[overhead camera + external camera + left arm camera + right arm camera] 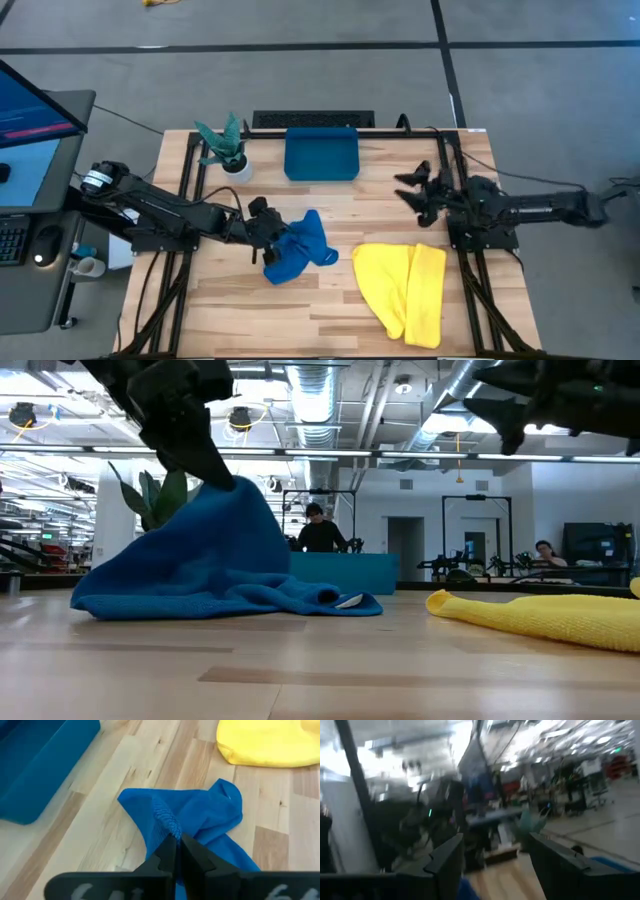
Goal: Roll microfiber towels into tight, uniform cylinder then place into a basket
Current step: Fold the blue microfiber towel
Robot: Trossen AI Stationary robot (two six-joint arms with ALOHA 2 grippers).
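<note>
A crumpled blue towel point(300, 247) lies left of the table's middle, and my left gripper point(268, 232) is shut on it at its left side. In the low view the blue towel point(210, 560) rises in a peak under the gripper. A yellow towel point(405, 285), folded over, lies flat at the near right. The teal basket point(321, 155) stands at the far middle. My right gripper point(412, 190) hangs open above the table's right side, clear of both towels; its fingers point(447, 860) hold nothing. My left gripper pinches a bunched fold of the blue towel point(167, 822) between its two fingers, slanting down from the table's left. The pinched part point(225, 485) is lifted into a peak, while the towel's lower edge point(200, 605) stays on the table.
A small white pot with a green plant point(230, 155) stands left of the basket. A black frame point(180, 200) runs along the table's sides. Bare wood lies between the two towels and along the near edge. People point(320, 530) show in the room beyond.
</note>
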